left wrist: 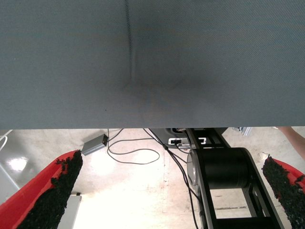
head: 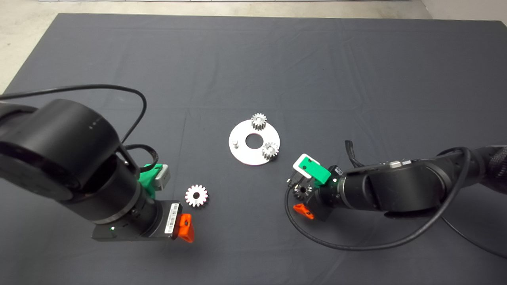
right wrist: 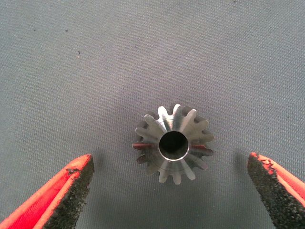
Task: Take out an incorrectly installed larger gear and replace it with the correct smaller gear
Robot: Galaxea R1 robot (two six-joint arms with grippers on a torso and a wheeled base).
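The larger gear, with a bright white face, lies flat on the mat just right of my left gripper. That gripper is open with nothing between its fingers. The smaller gear, dark and shiny, lies on the mat right of centre. My right gripper hangs directly over it. In the right wrist view the smaller gear sits midway between the red fingers, which stand wide open and clear of its teeth.
A white round plate with a centre hole lies mid-mat. It carries two paler small gears and a bare short peg. Black cables trail from both arms. Floor, cables and a black stand show beyond the mat's edge.
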